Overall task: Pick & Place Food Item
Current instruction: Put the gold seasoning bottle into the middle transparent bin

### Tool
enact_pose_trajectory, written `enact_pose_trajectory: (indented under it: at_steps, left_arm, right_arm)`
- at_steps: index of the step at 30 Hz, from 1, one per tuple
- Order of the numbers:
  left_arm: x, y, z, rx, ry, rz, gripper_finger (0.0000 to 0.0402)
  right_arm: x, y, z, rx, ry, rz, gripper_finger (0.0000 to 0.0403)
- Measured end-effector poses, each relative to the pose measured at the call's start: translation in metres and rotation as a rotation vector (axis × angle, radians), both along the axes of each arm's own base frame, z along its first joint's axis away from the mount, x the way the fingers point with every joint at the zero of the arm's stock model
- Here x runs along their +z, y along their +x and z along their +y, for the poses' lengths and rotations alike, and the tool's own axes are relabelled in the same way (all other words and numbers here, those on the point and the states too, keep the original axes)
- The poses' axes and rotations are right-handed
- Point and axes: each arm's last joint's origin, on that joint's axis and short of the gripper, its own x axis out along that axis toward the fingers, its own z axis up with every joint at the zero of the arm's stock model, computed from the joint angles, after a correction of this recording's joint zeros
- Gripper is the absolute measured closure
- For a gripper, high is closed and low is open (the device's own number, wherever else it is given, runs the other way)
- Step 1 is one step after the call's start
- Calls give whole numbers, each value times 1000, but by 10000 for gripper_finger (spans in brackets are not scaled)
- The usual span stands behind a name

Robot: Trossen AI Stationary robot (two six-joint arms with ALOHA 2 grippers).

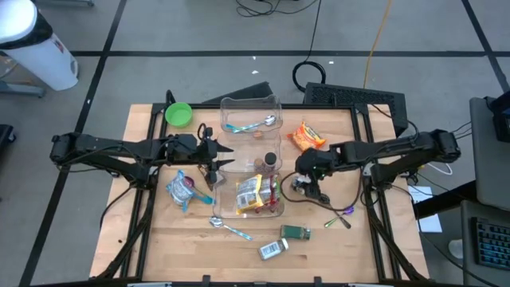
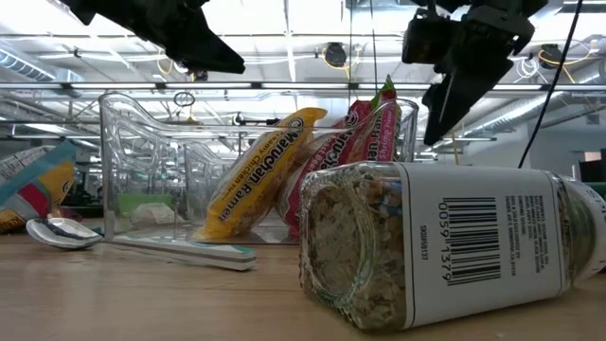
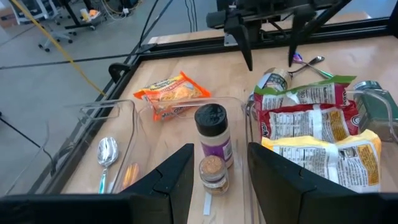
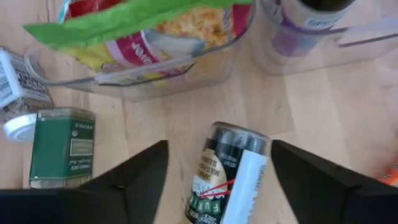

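right hand [image 4: 214, 168] spread over lying furikake bottle [image 4: 227, 180], counter's right half | left hand [image 3: 217, 171] spread before capped jar [image 3: 213, 134] in middle bin | wrist only: bottle label | near bin [image 1: 275, 209]: three packets | several spoons

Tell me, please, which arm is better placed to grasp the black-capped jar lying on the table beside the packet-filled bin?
Right. The right claw hangs open directly over the lying jar. The left claw is open too, but aimed at the upright spice bottle in the middle bin.
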Motion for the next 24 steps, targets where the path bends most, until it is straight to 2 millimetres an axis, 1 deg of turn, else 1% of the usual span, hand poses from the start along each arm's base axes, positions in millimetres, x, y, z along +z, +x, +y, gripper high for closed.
enact_pose_trajectory:
  at_steps: [3,5,9,14,24]
  left_arm:
    - [0,0,0,0,0,3,243]
    - [0,0,0,0,0,3,243]
    - [-1,0,0,0,-1,12,243]
    - [-2,-1,0,0,-2,24,243]
    - [-2,-1,0,1,-4,27,243]
  right_arm:
    - [-5,3,1,5,-1,24,82]
    - [-12,6,1,5,-3,53,62]
    - [-27,13,2,9,-8,121,39]
    - [-44,19,2,11,-11,201,36]
    - [-67,26,4,-10,-16,304,38]
